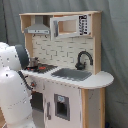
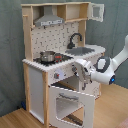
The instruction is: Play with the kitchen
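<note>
The kitchen [image 2: 55, 65] stands on the wood floor [image 2: 112, 107] against a grey curtain [image 1: 112, 40], oven door [image 2: 72, 102] swung down. The tool [image 2: 81, 75] hangs just above that door's top edge; its opening cannot be told.

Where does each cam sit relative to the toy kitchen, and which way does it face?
First exterior view: in front, off toward the sink end, close behind the arm, whose white links fill the first exterior view's left; faces the toy kitchen, sink and faucet.
Second exterior view: in front, further back, off the opposite corner; sees the open oven door, with the arm entering from the second exterior view's right and the pincer above the door.
Both exterior views share: pot, stovetop, sink, faucet, range hood.
</note>
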Tool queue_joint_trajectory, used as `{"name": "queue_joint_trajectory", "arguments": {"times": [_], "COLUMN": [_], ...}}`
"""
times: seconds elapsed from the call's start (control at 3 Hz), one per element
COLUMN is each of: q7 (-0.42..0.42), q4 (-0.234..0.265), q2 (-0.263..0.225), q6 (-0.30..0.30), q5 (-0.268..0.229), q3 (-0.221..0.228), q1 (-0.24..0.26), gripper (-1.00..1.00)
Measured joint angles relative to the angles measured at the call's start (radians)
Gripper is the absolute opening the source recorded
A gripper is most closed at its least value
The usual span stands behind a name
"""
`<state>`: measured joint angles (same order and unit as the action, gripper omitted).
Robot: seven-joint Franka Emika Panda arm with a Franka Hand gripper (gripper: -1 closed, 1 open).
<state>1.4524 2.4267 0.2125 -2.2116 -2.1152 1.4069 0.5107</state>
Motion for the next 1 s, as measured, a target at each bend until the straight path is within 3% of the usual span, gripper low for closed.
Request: {"name": "queue_joint_trajectory", "arguments": {"times": [0.33,1.0], "q7": [-0.064,-0.211], "q4": [0.001,-0.004], "q2": [0.0,0.001], "q6": [0.064,0.171], "q5": [0.003,0.067], "q3": [0.05,0.053], "q1": [0.0,-0.063], "gripper": [1.0,1.0]}}
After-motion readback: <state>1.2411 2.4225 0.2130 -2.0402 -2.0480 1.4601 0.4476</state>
